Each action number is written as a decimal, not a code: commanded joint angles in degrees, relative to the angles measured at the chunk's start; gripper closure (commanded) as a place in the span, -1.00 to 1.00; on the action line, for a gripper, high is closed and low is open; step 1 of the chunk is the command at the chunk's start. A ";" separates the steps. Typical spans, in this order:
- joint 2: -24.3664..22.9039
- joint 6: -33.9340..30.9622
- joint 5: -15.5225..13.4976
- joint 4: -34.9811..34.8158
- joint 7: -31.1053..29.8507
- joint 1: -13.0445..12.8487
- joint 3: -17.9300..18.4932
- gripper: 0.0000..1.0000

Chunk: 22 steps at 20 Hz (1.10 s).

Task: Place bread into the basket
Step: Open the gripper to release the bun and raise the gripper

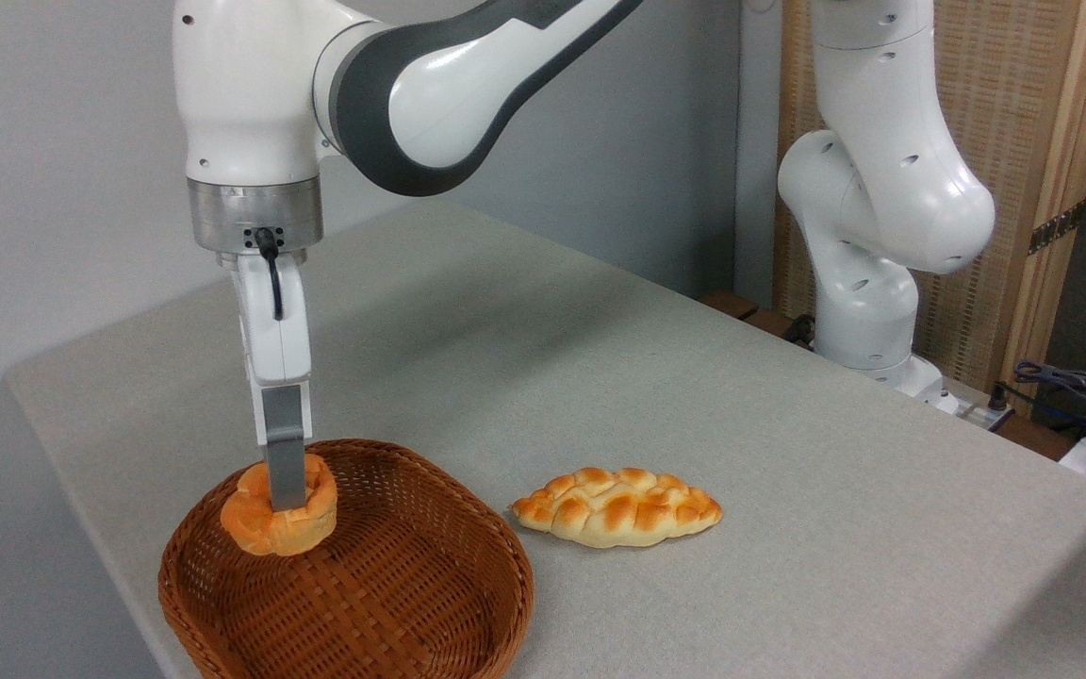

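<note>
Lower left: basket at table front edge. Bread w/in its rear-left part, over the weave, pinched by tool. Centre: braided loaf, just right of basket.

One round bun, one braided loaf, one wicker basket, two robot arms.

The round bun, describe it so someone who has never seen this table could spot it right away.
Start at the brown wicker basket at the table's near left corner. The round orange bun sits over the basket's back left part, pinched between the jaws of the gripper coming straight down on it. Unlike the longer, paler braided loaf lying on the cloth to the basket's right, it is small, round and deeper orange.
</note>
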 commanded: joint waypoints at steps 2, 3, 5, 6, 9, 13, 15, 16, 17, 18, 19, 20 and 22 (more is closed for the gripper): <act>-0.90 -0.47 -2.21 0.28 -2.00 -0.19 -0.09 -1.00; -1.07 -0.47 -3.18 0.28 -2.00 -0.19 0.00 -1.00; -1.69 -0.47 -5.56 0.28 -2.09 -0.10 0.17 -1.00; -1.78 -0.55 -5.74 0.36 -2.18 -0.10 0.17 -1.00; -4.23 -3.35 -7.31 0.71 -7.34 -0.02 0.61 -1.00; -10.55 -17.13 -12.41 0.80 -10.27 3.05 0.70 -1.00; -12.76 -22.68 -12.42 0.89 -10.35 3.93 0.61 -1.00; -13.46 -25.05 -12.25 1.15 -10.35 4.55 0.44 -1.00; -14.08 -26.99 -12.07 1.16 -10.35 4.81 0.35 -1.00; -14.26 -28.31 -12.07 1.33 -10.44 4.82 0.26 -1.00; -14.26 -29.81 -11.81 2.55 -10.44 4.82 0.17 -1.00; -14.00 -31.56 -11.63 3.87 -10.44 4.82 0.00 -1.00; -13.73 -32.63 -11.54 4.84 -10.27 4.82 0.17 -1.00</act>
